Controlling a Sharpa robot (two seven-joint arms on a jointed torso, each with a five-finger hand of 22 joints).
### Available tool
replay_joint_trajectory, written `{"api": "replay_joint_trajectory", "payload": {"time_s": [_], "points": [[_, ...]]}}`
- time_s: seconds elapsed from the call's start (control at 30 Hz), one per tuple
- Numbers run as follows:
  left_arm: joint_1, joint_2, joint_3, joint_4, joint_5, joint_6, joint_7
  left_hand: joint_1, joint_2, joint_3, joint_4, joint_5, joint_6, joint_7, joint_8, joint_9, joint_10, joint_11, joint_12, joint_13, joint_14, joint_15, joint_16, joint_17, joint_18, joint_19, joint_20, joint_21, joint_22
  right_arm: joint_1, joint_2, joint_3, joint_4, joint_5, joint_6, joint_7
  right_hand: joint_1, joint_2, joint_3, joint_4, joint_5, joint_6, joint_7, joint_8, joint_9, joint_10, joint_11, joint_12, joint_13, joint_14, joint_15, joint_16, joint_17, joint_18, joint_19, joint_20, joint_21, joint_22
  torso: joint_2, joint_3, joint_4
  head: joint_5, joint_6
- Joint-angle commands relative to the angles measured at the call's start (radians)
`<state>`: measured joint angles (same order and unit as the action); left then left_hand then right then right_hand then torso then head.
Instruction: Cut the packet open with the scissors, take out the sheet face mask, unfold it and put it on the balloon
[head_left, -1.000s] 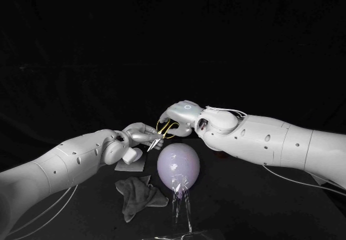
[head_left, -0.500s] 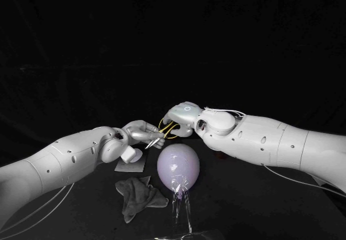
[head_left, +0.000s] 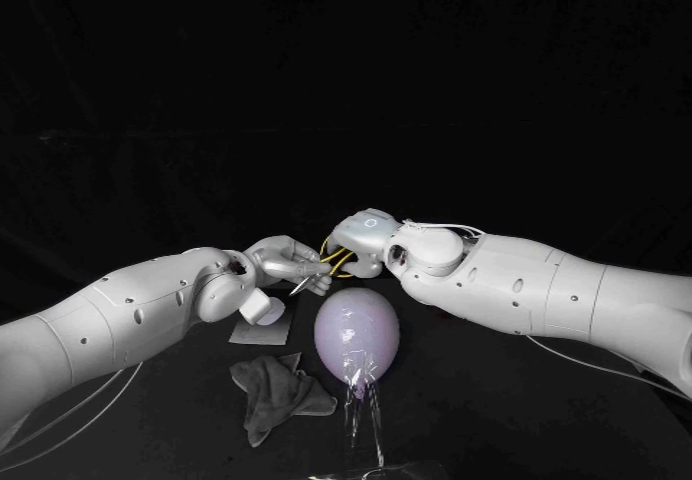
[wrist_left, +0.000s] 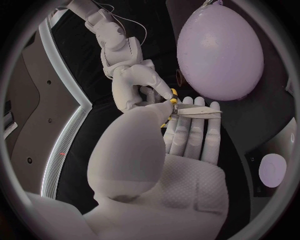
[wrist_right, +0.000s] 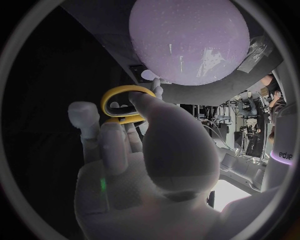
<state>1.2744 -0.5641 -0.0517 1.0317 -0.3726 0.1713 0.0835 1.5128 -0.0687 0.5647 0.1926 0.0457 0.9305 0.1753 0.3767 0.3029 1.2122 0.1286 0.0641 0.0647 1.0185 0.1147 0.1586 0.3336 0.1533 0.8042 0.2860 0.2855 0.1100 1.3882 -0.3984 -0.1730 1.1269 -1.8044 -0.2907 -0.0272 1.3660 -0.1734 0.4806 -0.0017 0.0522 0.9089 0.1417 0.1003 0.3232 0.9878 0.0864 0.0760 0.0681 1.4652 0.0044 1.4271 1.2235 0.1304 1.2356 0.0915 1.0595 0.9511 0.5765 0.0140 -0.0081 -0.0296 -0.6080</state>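
Black table, left hand seemingly half-hiding scissors

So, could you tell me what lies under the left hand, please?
A flat pale packet lies below the left hand. Most of it shows, and the rest is covered by the white housing on the wrist.

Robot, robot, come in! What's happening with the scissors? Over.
Right hand grips scissors by handles. Left hand pinches blades. Balloon still without mask, close by.
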Motion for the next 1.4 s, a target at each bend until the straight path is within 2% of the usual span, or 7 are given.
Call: {"api": "replay_joint_trajectory", "payload": {"time_s": [0.03,0.2,0.43,0.7,0.97,1.23,1.4], "points": [[0.011,0.002,0.006,0.018,0.01,0.038,0.036,-0.004,0.004,0.058,-0.065,0.003,0.005,-0.002,0.007,0.031,0.008,-0.004,-0.001,0.0,0.004,-0.005,0.002,0.001,0.005,-0.002,0.0,0.005,0.001,-0.006,0.004,-0.003,-0.003,-0.026,0.038,-0.006,0.001,0.01,0.012,0.001,-0.003,0.011,0.001,0.006,0.002,0.025,-0.001,0.009,0.002,0.046,-0.005,0.005,0.003,-0.003,0.01,-0.001,0.013,0.017,0.0,-0.0003,-0.0019,0.0,-0.003],[0.016,-0.001,0.007,0.034,0.01,0.049,0.036,-0.004,0.004,0.058,-0.065,0.003,0.005,-0.002,0.007,0.031,0.008,-0.004,-0.001,0.0,0.004,-0.005,0.002,0.002,0.005,-0.002,-0.001,0.005,0.002,-0.008,0.006,-0.003,-0.009,-0.026,0.04,-0.003,-0.003,0.018,0.029,0.005,-0.003,0.029,0.008,0.014,0.006,0.064,0.006,0.017,0.002,0.047,0.01,0.009,0.009,-0.01,0.025,0.007,0.035,0.045,0.0,0.0001,-0.0009,0.0,-0.005],[0.023,-0.006,0.009,0.073,0.01,0.067,0.036,-0.004,0.004,0.059,-0.066,0.003,0.005,-0.002,0.007,0.031,0.008,-0.004,-0.001,0.0,0.004,-0.005,0.002,0.002,0.005,-0.003,-0.001,0.005,0.002,-0.009,0.01,-0.004,-0.014,-0.026,0.065,-0.001,-0.008,0.071,0.079,0.026,-0.003,0.095,0.015,0.051,0.025,0.175,0.007,0.048,0.007,0.05,0.013,0.018,0.022,-0.02,0.055,0.015,0.086,0.109,-0.001,0.0,-0.0007,-0.002,-0.004],[0.045,-0.01,0.011,0.112,0.017,0.079,0.037,-0.005,0.004,0.059,-0.067,0.003,0.005,-0.002,0.008,0.031,0.008,-0.004,-0.001,0.0,0.004,-0.005,0.002,0.002,0.005,-0.003,-0.001,0.006,0.002,-0.012,0.012,-0.004,-0.019,-0.028,0.093,-0.013,0.002,0.117,0.106,0.022,-0.003,0.156,-0.014,0.103,0.066,0.352,-0.035,0.104,0.029,0.046,-0.021,0.017,0.013,-0.024,0.068,0.001,0.116,0.147,-0.003,0.0005,-0.0005,0.002,-0.005],[0.067,-0.014,0.011,0.126,0.027,0.081,0.034,-0.005,0.004,0.059,-0.068,0.003,0.005,-0.002,0.008,0.032,0.008,-0.004,-0.001,0.0,0.004,-0.005,0.002,0.002,0.005,-0.004,-0.001,0.006,0.002,-0.014,0.008,-0.005,-0.015,-0.044,0.089,-0.054,-0.008,0.118,0.115,0.002,-0.004,0.151,-0.043,0.126,0.102,0.525,-0.074,0.198,0.091,0.044,-0.057,0.013,0.006,-0.027,0.074,-0.031,0.13,0.17,0.0,-0.0001,-0.0008,-0.002,-0.004],[0.073,-0.011,0.011,0.128,0.028,0.089,0.026,-0.006,0.004,0.06,-0.07,0.003,0.005,-0.002,0.008,0.032,0.009,-0.004,-0.001,0.0,0.004,-0.005,0.002,0.003,0.005,-0.004,-0.001,0.006,0.002,-0.014,0.004,-0.005,-0.008,-0.048,0.079,-0.096,-0.055,0.114,0.103,-0.005,-0.001,0.141,-0.062,0.165,0.177,0.534,-0.098,0.712,0.595,0.054,-0.075,0.03,0.046,-0.035,0.094,-0.051,0.152,0.213,0.0,0.0004,-0.0005,-0.002,-0.003],[0.075,-0.009,0.011,0.13,0.028,0.095,0.024,-0.008,0.004,0.06,-0.071,0.003,0.006,-0.002,0.008,0.033,0.009,-0.004,0.0,0.0,0.004,-0.005,0.002,0.003,0.005,-0.006,-0.002,0.006,0.002,-0.015,0.001,-0.005,-0.005,-0.047,0.087,-0.128,-0.077,0.116,0.1,0.009,0.001,0.14,-0.073,0.182,0.205,0.536,-0.102,0.846,0.738,0.076,-0.078,0.078,0.158,-0.046,0.124,-0.053,0.194,0.264,0.0,0.0004,-0.0007,-0.006,-0.009]]}}
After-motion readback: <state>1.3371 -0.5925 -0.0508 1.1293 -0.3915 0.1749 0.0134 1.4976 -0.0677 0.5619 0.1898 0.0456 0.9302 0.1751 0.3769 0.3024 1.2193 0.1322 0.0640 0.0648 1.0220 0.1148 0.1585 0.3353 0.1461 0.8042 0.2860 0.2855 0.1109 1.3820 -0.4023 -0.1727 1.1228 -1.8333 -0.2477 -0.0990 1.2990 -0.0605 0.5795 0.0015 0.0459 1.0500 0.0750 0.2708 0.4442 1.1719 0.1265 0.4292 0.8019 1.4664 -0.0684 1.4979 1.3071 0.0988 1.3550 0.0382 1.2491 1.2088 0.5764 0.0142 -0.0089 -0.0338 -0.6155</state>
